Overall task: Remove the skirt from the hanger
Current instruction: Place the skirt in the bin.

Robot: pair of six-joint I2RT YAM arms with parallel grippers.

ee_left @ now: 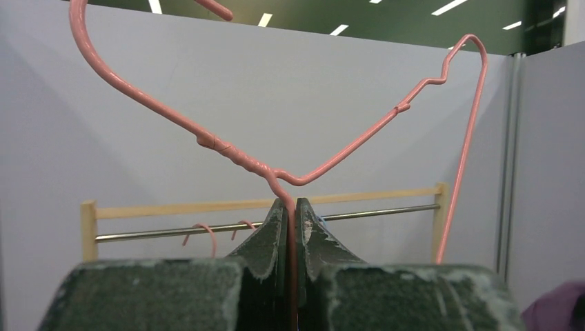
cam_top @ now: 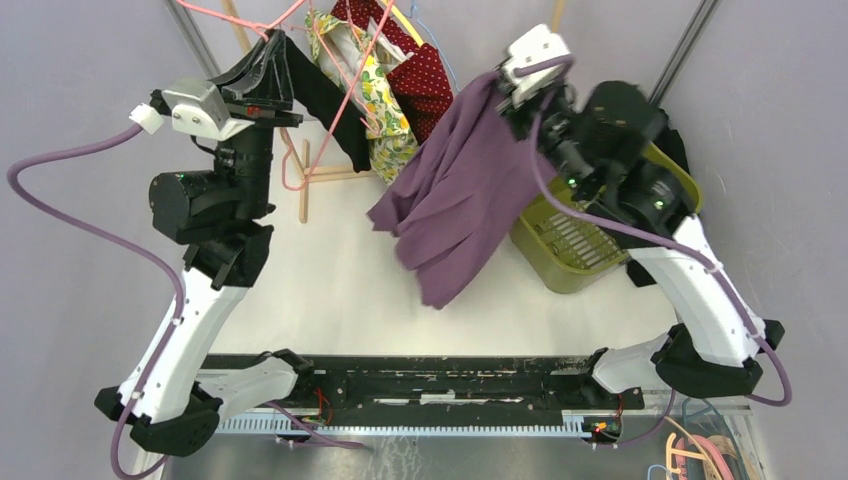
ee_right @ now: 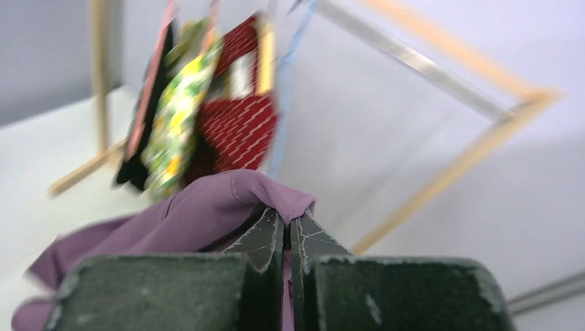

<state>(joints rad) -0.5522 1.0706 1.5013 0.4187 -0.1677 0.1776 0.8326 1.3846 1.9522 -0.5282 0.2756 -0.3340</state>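
On wrist views only, left gripper (ee_left: 291, 208) clamps hanger (ee_left: 236, 156), right gripper (ee_right: 286, 222) clamps skirt (ee_right: 193, 215)

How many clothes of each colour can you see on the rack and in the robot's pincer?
Purple fabric skirt, held in the right pincer: 1
Black cloth garment on the wooden rack: 1
Yellow-green flowery garment on the rack: 1
Red white-dotted garment on the rack: 1
Total: 4

Left gripper (ee_left: 291, 207) pinched tight on the pink wire hanger (ee_left: 234, 154) just under its twisted neck, wooden rack (ee_left: 207, 205) with metal rod (ee_left: 172, 232) behind.
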